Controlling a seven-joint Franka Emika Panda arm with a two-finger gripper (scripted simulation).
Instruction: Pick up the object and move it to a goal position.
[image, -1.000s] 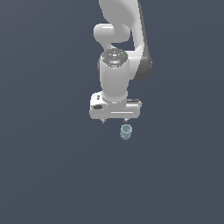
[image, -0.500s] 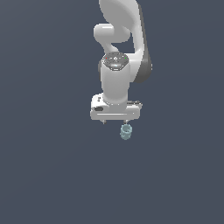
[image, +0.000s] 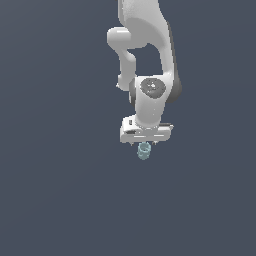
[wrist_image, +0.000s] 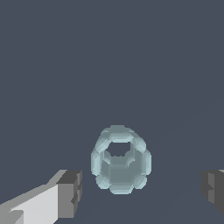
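One ribbed object (wrist_image: 120, 161) stands upright, hollow end up, between the wide-open, empty hand (wrist_image: 142, 190).

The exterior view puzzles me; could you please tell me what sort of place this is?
Most likely a bare simulated test scene, not a real room: a flat, featureless dark grey ground, one white arm with its gripper, and one small teal ribbed cylinder.

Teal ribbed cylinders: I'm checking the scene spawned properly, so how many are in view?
1. The teal ribbed cylinder sits between the open pincer fingers in the wrist view, touching neither, and just below the pincer in the exterior view. No others show.
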